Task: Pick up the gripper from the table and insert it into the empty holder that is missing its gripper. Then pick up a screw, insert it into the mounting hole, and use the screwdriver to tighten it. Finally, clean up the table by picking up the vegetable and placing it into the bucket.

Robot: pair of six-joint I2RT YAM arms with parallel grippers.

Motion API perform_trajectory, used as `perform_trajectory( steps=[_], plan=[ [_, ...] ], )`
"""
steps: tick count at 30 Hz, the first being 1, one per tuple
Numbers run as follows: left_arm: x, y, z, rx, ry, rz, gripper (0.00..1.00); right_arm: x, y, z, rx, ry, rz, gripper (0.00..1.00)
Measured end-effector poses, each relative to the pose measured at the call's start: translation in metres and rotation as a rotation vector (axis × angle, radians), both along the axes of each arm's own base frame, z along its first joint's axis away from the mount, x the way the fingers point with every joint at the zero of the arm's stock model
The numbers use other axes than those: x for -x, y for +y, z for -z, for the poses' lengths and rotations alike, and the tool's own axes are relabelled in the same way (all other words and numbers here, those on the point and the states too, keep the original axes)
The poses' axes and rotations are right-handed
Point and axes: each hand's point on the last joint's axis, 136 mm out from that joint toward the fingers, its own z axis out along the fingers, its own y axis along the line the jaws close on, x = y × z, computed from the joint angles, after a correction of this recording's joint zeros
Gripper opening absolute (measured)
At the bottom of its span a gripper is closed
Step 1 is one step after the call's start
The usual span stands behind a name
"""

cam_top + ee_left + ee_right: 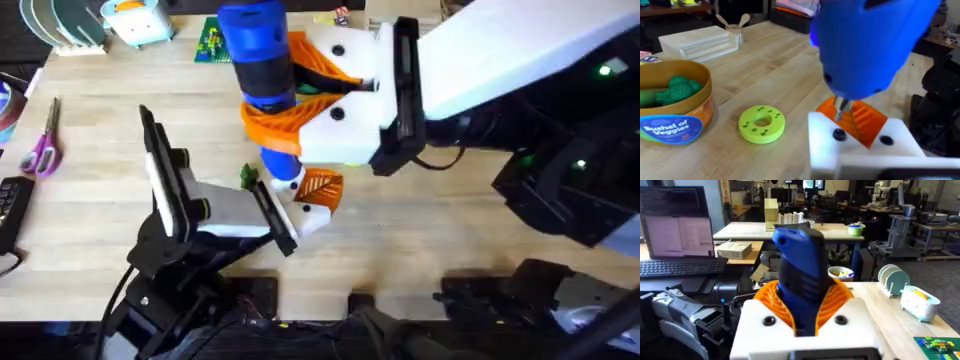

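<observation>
Left to right: the bucket (675, 112) is sitting on the table (770, 65), holding green toy pieces; the left gripper (305, 200), jaw state unclear, is presenting the holder (860, 145); the right gripper (807, 307) is clamping the screwdriver (262, 60), tip down on the holder.

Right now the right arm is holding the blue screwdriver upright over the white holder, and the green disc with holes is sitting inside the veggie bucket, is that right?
Not quite. The green disc lies on the table beside the bucket, not inside it; the left wrist view shows this. The rest stands: the right gripper holds the blue screwdriver upright over the white holder.
</observation>
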Motion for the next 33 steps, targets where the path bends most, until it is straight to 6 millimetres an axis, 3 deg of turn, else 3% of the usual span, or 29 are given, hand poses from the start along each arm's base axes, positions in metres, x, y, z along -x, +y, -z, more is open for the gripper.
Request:
perform_trajectory(
  steps=[33],
  plan=[
    [0.000, 0.000, 0.000, 0.000, 0.002, 0.000, 0.013, -0.004, 0.002, 0.020, 0.072, 0.069, 0.006, 0.132]
  ],
)
